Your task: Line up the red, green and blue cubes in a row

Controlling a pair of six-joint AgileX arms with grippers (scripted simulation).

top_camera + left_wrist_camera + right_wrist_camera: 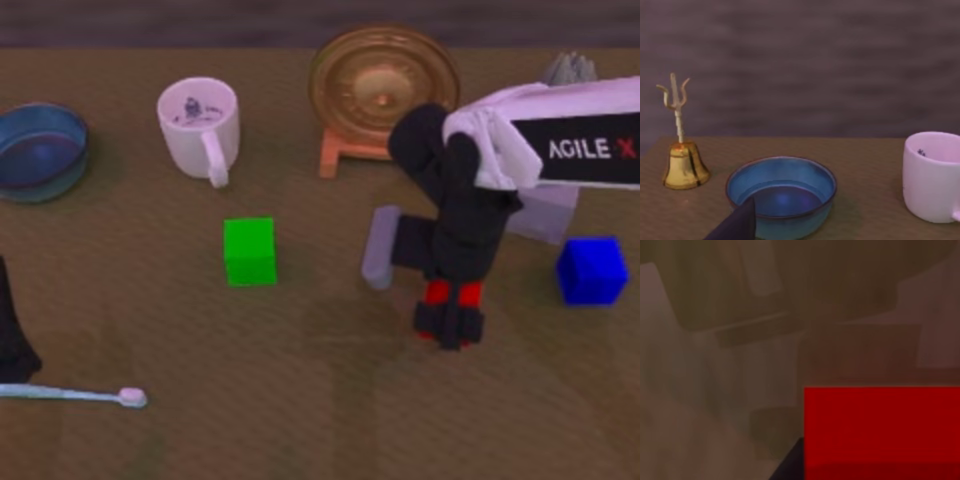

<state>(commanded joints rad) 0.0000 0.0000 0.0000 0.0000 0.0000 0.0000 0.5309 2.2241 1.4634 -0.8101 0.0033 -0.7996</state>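
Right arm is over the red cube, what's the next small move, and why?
Probably close the jaws on the small matte red cube, then lift. The right gripper is down over it, red showing between the dark fingers, and the cube fills the lower right corner of the right wrist view. It sits between the bright green cube and deep blue cube, slightly nearer the camera. Left gripper is parked at the table's left edge.

The near strip of the table (330,420) lies open from the toothbrush (75,396) at the left across to the right edge, and so does the gap between the green cube (249,251) and the lilac block (380,246). The far side is crowded: bowl (40,150), mug (200,125) and the brass disc on its stand (383,85) stand in a row. The right arm (560,135) reaches over the right half above the red cube (450,293), with the blue cube (592,270) just beyond it.
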